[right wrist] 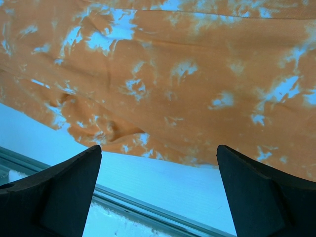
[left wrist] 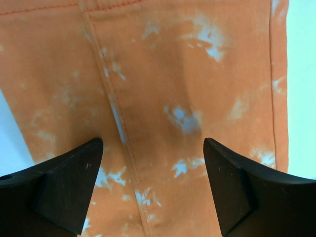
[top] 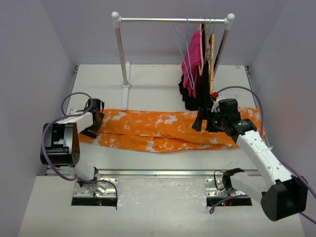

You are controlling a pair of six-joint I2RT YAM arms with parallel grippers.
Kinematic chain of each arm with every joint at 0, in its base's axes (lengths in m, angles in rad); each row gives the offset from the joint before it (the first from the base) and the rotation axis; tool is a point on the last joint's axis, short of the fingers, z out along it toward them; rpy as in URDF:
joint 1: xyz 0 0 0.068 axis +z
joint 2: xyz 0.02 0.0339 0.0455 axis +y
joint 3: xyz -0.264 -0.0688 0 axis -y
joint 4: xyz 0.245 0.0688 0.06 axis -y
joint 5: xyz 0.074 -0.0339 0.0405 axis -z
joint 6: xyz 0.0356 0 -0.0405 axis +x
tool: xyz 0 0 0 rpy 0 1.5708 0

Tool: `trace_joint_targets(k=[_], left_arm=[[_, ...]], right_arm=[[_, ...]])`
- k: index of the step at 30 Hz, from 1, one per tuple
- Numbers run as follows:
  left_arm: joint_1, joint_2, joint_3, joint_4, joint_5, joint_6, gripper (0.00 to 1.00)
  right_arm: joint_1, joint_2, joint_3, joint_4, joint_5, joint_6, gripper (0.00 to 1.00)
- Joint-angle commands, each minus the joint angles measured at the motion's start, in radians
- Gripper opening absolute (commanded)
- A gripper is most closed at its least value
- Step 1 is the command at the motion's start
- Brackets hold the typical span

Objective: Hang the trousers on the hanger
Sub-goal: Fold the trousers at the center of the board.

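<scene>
Your left gripper (left wrist: 153, 143) is holding its fingers spread wide over the trousers (left wrist: 163, 74), gripping nothing. Your right gripper (right wrist: 159, 148) is gaping empty too, hovering above their near edge. Trousers are lying flat across the table (top: 158, 84). The hanger (top: 183, 52) is hanging on the rail (top: 163, 19).

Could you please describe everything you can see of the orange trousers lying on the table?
The long bright orange cloth trousers with white bleach-like blotches lie flat, stretched sideways across the white table, with some creases along their near edge. The fabric looks like soft cotton with stitched seams. They are not on any hanger. The left gripper is open over their left end and the right gripper is open over their right part. Neither grips the cloth, and whether the left gripper's fingertips touch it cannot be told.
</scene>
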Motion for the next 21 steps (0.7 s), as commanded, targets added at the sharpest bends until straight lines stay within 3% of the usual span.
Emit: trace_joint_targets(k=[1,6,13,21], left_arm=[[0.024,-0.026,-0.067,-0.209,-0.156,-0.100,0.82],[0.032,-0.036,-0.051,-0.241,-0.195,-0.104,0.82],[0.027,-0.116,-0.020,-0.195,-0.127,-0.012,0.82],[-0.003,-0.096,-0.008,-0.098,-0.055,0.045,0.79]], right_arm=[[0.004,-0.018,-0.001,0.040,-0.010,-0.016,0.99],[0.003,-0.020,-0.001,0.042,-0.015,-0.016,0.99],[0.005,-0.024,-0.005,0.044,-0.031,-0.016,0.99],[0.003,-0.040,-0.022,0.060,-0.052,-0.016,0.99]])
